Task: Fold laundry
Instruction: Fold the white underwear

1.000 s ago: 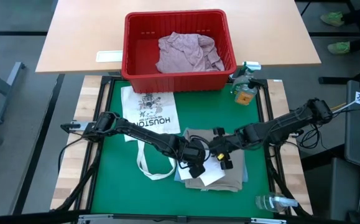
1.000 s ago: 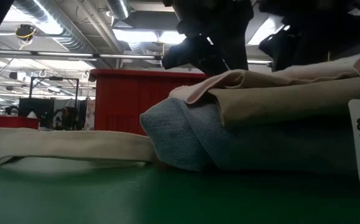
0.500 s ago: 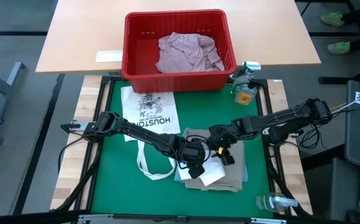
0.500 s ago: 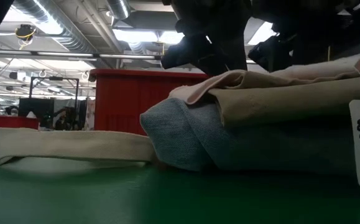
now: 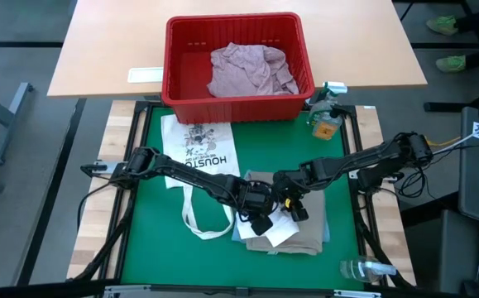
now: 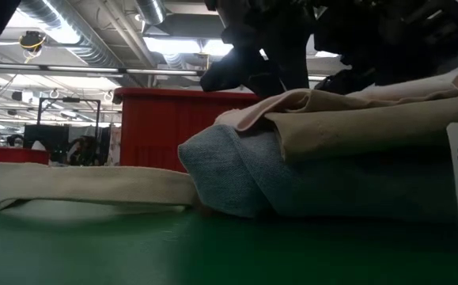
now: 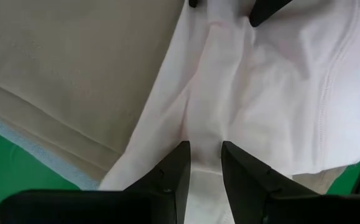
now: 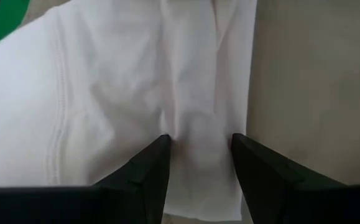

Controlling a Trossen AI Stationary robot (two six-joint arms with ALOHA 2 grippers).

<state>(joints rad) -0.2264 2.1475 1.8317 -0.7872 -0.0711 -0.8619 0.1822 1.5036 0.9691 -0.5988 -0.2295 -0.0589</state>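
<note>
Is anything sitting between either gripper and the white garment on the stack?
Nothing visible. Left gripper and right gripper both hang directly over the white garment, fingers straddling a raised crease on top of the tan cloth.

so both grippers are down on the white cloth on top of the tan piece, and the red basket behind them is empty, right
Not quite: the red basket is not empty. The high view shows a crumpled pink-mauve shirt lying in it. The rest holds: the left gripper and right gripper are both down on the white cloth on top of the tan piece.
</note>
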